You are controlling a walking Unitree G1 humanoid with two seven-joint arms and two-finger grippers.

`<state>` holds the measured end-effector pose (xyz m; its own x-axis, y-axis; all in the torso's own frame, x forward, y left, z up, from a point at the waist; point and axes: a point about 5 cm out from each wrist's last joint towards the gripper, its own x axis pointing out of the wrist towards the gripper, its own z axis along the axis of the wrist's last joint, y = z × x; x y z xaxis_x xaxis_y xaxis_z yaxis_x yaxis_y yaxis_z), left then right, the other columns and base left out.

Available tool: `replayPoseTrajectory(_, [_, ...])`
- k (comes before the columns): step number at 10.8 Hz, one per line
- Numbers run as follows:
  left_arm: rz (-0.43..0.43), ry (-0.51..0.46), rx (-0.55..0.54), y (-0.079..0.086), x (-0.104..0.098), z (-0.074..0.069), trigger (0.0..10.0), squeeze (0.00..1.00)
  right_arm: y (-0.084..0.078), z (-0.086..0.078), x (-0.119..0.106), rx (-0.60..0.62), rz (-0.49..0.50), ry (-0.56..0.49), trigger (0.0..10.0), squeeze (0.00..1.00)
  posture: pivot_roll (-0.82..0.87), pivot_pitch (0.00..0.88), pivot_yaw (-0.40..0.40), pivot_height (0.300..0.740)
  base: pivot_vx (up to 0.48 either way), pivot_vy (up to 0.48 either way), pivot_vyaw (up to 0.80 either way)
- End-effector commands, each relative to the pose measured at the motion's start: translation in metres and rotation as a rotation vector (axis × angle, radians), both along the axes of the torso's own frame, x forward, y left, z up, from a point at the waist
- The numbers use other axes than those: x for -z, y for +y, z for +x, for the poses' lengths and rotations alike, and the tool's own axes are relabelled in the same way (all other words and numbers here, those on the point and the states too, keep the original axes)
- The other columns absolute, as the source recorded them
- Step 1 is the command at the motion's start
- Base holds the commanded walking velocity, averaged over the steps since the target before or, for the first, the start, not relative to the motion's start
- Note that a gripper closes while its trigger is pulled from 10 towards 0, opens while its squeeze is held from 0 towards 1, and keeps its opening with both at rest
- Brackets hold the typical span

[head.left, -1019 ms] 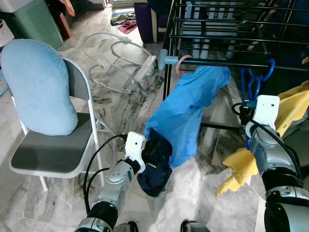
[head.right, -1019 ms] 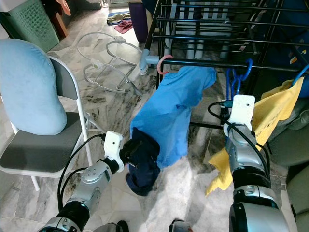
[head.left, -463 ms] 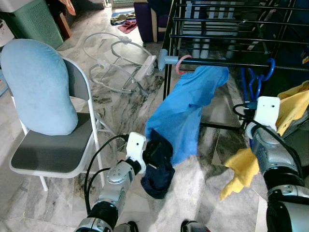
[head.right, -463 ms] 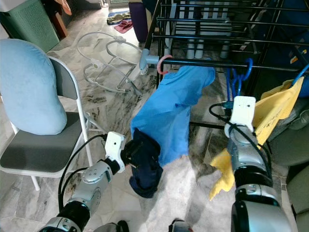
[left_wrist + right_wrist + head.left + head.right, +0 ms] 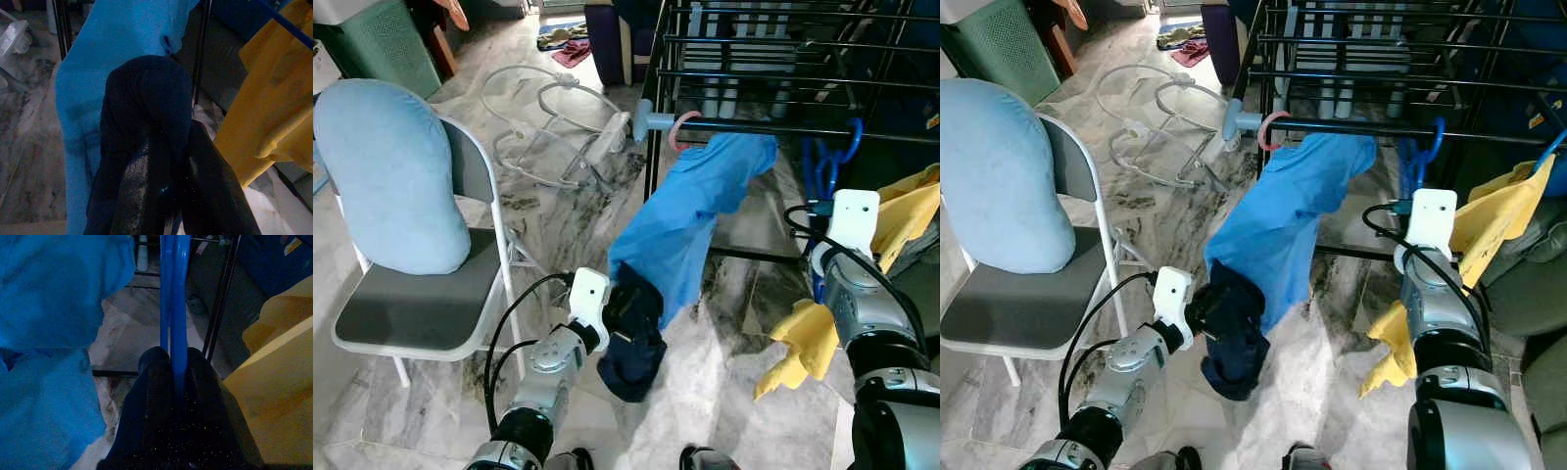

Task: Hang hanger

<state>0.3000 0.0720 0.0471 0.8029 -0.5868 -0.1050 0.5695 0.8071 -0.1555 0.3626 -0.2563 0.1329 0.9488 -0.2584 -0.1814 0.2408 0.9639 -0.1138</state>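
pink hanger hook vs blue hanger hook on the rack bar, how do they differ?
The pink hanger hook sits at the rail's corner end; the blue hanger hook is further along the drying rack, towards the robot's right.
The pink one carries the blue garment; the blue one has a yellow garment by it.
The right gripper is shut on the blue hanger; nothing grips the pink one.
Both curve over the same black bar.

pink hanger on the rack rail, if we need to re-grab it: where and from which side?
Judging from the head views: grip the pink hanger low on its hook loop, just above the blue garment. That is its bare part; the rest is covered by cloth. Come from the robot's side of the rack, since bars crowd the far side. The right gripper is shut on the blue hanger, the left gripper on dark cloth.
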Motion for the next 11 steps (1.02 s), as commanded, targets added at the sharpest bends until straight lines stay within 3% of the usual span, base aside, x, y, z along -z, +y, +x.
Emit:
replayPoseTrajectory(1, [0.013,-0.007,0.003,-0.001,-0.002,0.002,10.0,0.0,0.005,-0.002,0.007,-0.025,0.007,0.02,3.3,0.0,-0.18,0.156,0.08,0.74,0.0,0.0,0.0])
replayPoseTrajectory(3, [0.017,-0.004,0.007,-0.002,-0.002,0.003,10.0,0.0,0.01,-0.003,0.011,-0.05,0.018,0.022,2.4,0.0,-0.18,0.155,0.085,0.74,0.0,0.0,0.0])
replayPoseTrajectory(5, [0.023,-0.003,0.007,-0.002,-0.002,0.003,10.0,0.0,0.017,-0.004,0.012,-0.096,0.023,0.011,3.1,0.0,-0.18,0.155,0.086,0.74,0.0,0.0,0.0])
replayPoseTrajectory(7, [0.028,-0.001,0.005,-0.002,-0.001,0.003,10.0,0.0,0.018,-0.007,0.016,-0.103,0.025,0.017,4.8,0.0,-0.19,0.155,0.086,0.74,0.0,0.0,0.0])
replayPoseTrajectory(8, [0.03,0.001,0.006,-0.003,-0.001,0.003,10.0,0.0,0.02,-0.009,0.02,-0.127,0.019,0.034,7.7,0.0,-0.19,0.155,0.085,0.74,0.0,0.0,0.0])
replayPoseTrajectory(11, [0.032,0.002,0.006,-0.004,-0.001,0.004,10.0,0.0,0.023,-0.012,0.025,-0.165,0.005,0.051,9.1,0.0,-0.19,0.153,0.084,0.74,0.0,0.0,0.0])
